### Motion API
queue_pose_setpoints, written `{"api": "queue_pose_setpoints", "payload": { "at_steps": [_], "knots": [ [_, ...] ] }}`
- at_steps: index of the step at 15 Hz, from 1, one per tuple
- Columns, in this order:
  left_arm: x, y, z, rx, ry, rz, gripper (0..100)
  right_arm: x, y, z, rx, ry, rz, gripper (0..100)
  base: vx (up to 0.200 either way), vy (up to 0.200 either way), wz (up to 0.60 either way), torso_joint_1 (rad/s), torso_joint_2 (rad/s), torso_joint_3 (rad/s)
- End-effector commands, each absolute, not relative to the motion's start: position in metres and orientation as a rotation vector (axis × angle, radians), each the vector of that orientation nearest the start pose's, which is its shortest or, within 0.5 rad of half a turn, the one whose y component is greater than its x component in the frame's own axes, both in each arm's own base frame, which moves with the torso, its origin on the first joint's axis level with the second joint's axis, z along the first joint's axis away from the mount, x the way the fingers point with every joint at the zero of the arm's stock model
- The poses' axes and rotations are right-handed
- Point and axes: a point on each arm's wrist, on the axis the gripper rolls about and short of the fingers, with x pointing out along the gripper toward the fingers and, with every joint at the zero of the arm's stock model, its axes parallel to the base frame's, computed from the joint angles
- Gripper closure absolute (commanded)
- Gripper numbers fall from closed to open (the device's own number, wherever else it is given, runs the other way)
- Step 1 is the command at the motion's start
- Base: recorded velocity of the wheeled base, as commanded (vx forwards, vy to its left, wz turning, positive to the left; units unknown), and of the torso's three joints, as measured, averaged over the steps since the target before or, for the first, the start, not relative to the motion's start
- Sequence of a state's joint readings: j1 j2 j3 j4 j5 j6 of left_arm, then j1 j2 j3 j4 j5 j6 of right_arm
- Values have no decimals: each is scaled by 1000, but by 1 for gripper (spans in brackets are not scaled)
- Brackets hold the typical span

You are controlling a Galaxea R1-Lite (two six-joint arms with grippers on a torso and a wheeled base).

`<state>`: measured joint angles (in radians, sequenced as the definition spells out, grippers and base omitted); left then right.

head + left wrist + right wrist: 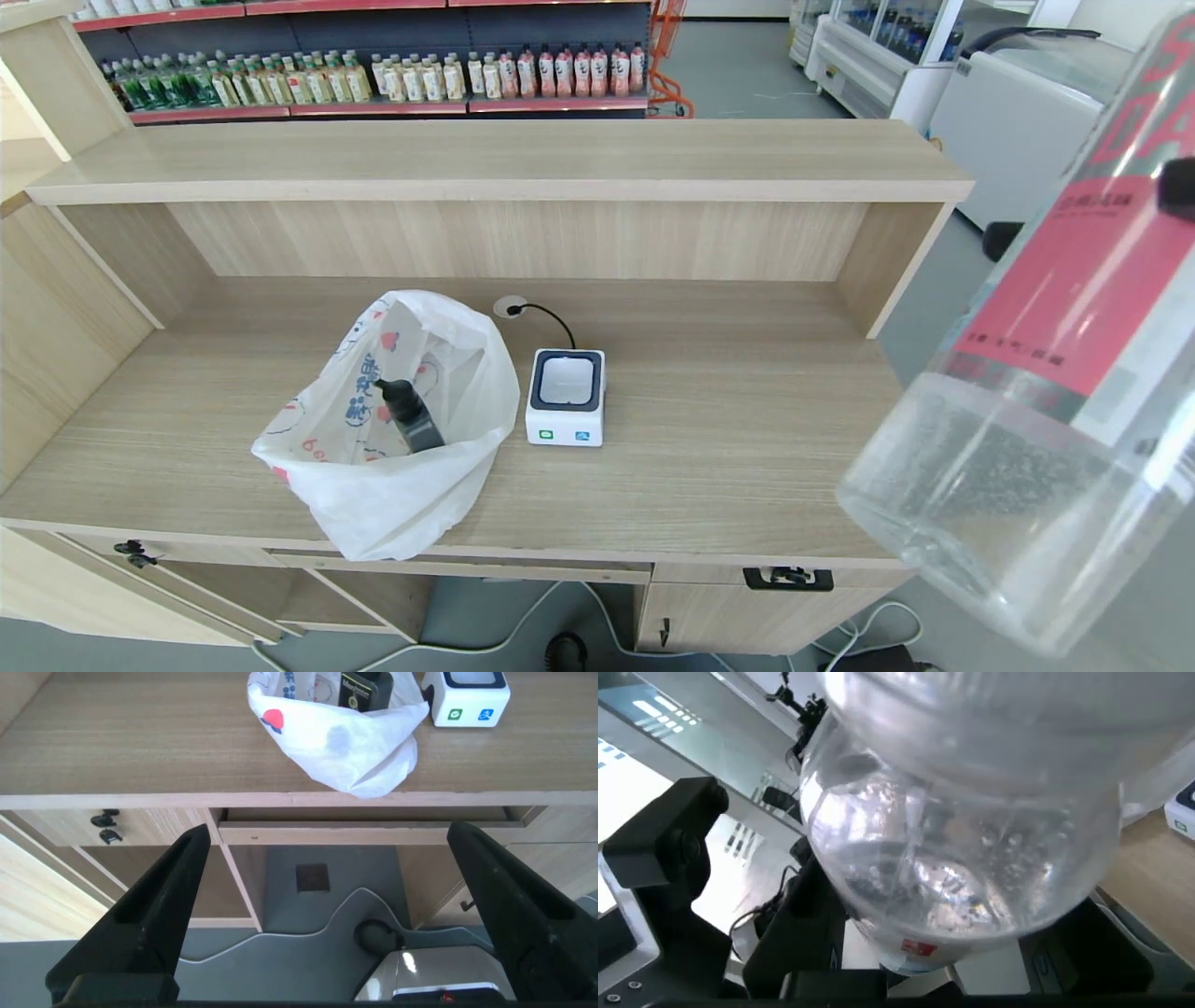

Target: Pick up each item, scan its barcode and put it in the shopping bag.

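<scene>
— Head view, four o'clock: clear bottle (1055, 373) aloft, clamped in right end effector (924, 933); left end effector (329, 845) gaping, empty.
— Likely slick, thin-walled, dentable; better gripped mid-label; scanner (566, 397) three o'clock of bag (392, 485).

left gripper (329, 835) is two matte black wedge fingers (149, 924), flat and wide (right gripper (910, 896) black too, tiny screws (631, 985) near its base)

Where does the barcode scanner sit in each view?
Head view: scanner on the counter, just right of the shopping bag.
Left wrist view: scanner on the counter beside the shopping bag.
Right wrist view: probably the white corner past the held bottle.
Shared landmark: the wooden counter.
</scene>
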<state>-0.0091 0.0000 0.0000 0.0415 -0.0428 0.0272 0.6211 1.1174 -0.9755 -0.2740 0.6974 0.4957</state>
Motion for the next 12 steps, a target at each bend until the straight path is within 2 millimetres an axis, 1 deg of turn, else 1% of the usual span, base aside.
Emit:
{"api": "queue_pose_setpoints", "payload": {
  "at_steps": [1,3,12],
  "knots": [
    [-23,-1,71,27,42,-53,0,99,94,342,414,194,1357,100,0,0,0,0,0,0],
    [-23,-1,71,27,42,-53,0,90,94,343,407,226,1385,100,0,0,0,0,0,0],
    [-23,-1,71,25,42,-53,0,90,95,340,390,257,1370,100,0,0,0,0,0,0]
  ]
}}
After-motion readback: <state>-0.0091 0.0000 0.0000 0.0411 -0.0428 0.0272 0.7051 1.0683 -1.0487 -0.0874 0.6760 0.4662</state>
